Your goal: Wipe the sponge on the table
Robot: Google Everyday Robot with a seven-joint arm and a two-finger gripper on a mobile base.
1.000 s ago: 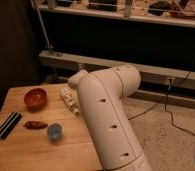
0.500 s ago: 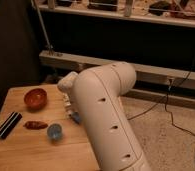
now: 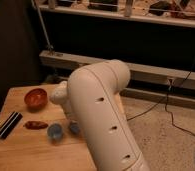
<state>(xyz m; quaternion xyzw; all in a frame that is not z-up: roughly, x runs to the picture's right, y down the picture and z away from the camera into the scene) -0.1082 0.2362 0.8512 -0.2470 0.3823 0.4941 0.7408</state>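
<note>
The light wooden table (image 3: 26,150) fills the lower left of the camera view. My white arm (image 3: 101,115) bends over its right part, and its wrist (image 3: 59,95) reaches down towards the wood. The gripper is hidden behind the arm, just above the tabletop to the right of the blue cup, and it is shut. A small blue-grey sponge (image 3: 74,128) shows at the arm's lower edge, lying on or just over the table. Whether the gripper holds the sponge is hidden.
A red bowl (image 3: 36,97) stands at the table's back left. A black flat object (image 3: 8,125) lies at the left edge, a red-brown item (image 3: 36,125) beside it, and a round blue cup (image 3: 55,131) just left of the sponge. Dark shelving and cables lie behind.
The arm has swung left over the table. The sponge now shows beside the blue cup. The other objects have not moved.
</note>
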